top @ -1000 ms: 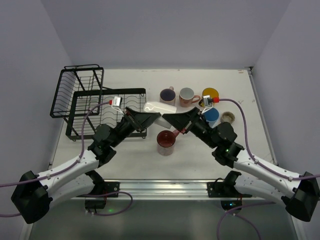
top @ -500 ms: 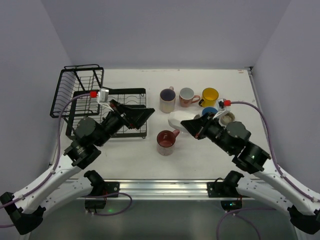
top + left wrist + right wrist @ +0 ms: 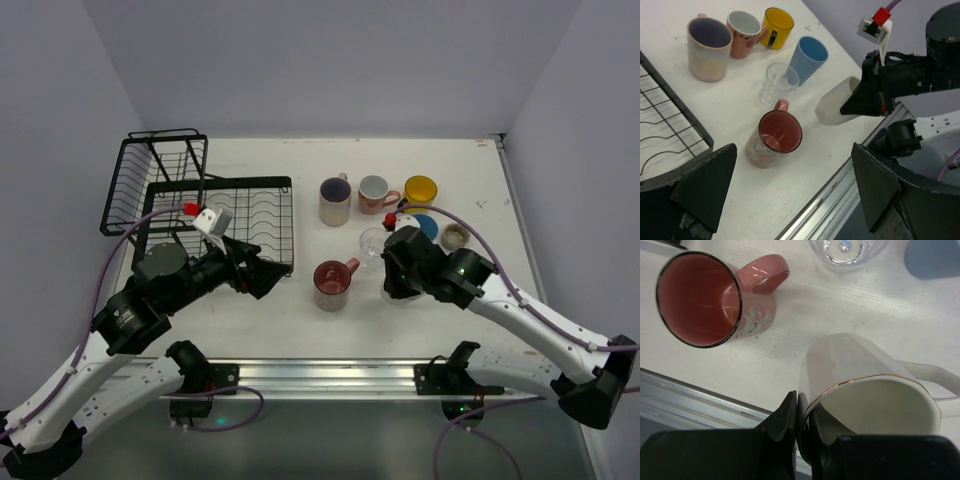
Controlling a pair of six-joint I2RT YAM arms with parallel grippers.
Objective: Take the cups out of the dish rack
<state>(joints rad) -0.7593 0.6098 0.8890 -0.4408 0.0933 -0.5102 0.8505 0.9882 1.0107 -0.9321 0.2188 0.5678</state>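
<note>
right gripper [image 3: 799, 407] pinches the rim of the white cup [image 3: 865, 390], tilted low over the table [image 3: 300, 320] right of centre in the top view, beside the dark red mug [image 3: 705, 300]. this looks like the set-down step; next it needs levelling, lowering and release. left gripper [image 3: 792, 187] gapes empty by the dish rack [image 3: 218, 182], left of centre.

So the right gripper [image 3: 800, 401] is pinching the gold-trimmed rim of the white cup [image 3: 855, 370], with the handle poking out toward 3 o'clock. The pink mug [image 3: 702, 300], dark red inside, sits at 10 o'clock on the white table [image 3: 790, 330]. The clear glass [image 3: 847, 250] is at 12 and the blue cup [image 3: 935, 257] at 1.
</note>
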